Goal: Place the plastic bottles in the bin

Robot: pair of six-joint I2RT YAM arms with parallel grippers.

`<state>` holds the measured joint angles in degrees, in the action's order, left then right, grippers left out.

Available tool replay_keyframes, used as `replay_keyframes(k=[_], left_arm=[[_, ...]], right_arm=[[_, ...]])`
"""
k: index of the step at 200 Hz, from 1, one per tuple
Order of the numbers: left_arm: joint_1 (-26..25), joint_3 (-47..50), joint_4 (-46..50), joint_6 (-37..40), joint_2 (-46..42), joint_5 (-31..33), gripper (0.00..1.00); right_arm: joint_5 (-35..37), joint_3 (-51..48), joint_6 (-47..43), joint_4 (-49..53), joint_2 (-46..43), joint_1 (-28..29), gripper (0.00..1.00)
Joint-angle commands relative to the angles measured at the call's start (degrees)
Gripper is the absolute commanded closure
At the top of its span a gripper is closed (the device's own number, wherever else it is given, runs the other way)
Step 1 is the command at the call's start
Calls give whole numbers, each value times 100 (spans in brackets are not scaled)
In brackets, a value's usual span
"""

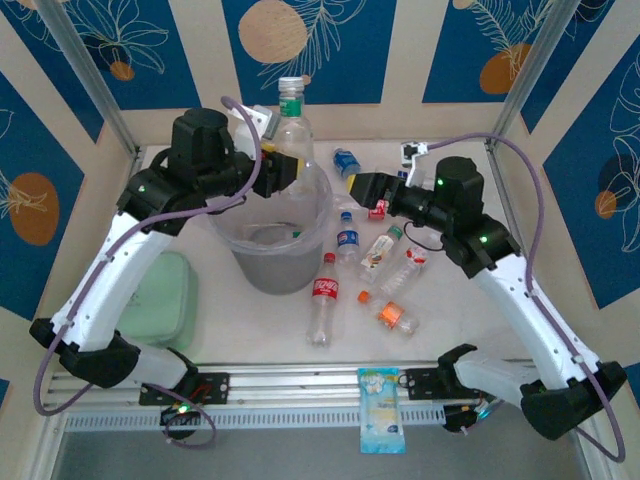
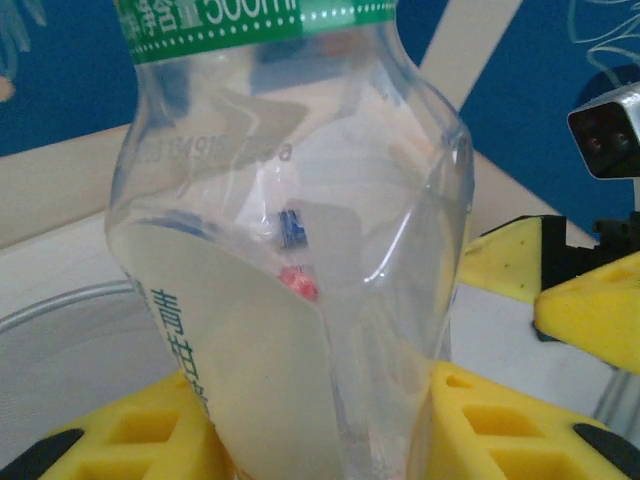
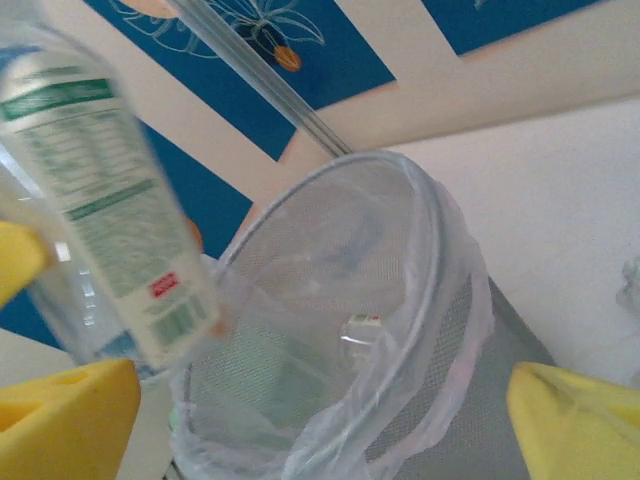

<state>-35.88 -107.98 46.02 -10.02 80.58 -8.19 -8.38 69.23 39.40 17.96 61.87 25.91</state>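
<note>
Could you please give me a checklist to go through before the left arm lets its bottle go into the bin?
1. Grip of the left fingers on the green-label bottle: ok, one finger on each side of its lower body.
2. Bottle above the opening of the bin: cannot tell; the top view puts it by the far rim.
3. The right fingers clear of the bottle: ok, open and apart from it.
4. Bin upright with room inside: ok.
5. All loose bottles binned: not ok, several lie on the table right of the bin.
</note>
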Motion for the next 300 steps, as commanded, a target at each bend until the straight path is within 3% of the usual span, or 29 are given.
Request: replay_keyframes(k=[1,17,31,48,132,181,260,270,285,300], left_arm=[[51,-259,1184,501,128,808,74],[46,-269,1515,642,203,1150,84],[46,-250,1728,778,230,1393,92],[51,-114,1838,1034,207,1393,100],[42,1025,1777,1437,265,1293,100],[43,1810,1749,2011,2,1373,100],[39,2460,1550,2212,181,1161,100],[46,2427,1534,2148,204,1142,86],[46,2332,1514,2060,188,942,49],[44,2203,1515,2001,187,785,30]], right_arm=[[-177,27,248,241,304,113,17],[-463,100,173,327,616,142,27],[-923,162,91,248,887,158,30],[-1196,303,53,225,1263,177,37],[-1417,611,138,-70,2155,274,76],[-1302,546,300,-385,2156,274,85],[-1136,398,402,-644,2073,283,92],[-1105,390,393,-644,2053,283,92],[-1052,373,401,-644,2023,283,92],[-1050,372,406,-644,2022,292,92]])
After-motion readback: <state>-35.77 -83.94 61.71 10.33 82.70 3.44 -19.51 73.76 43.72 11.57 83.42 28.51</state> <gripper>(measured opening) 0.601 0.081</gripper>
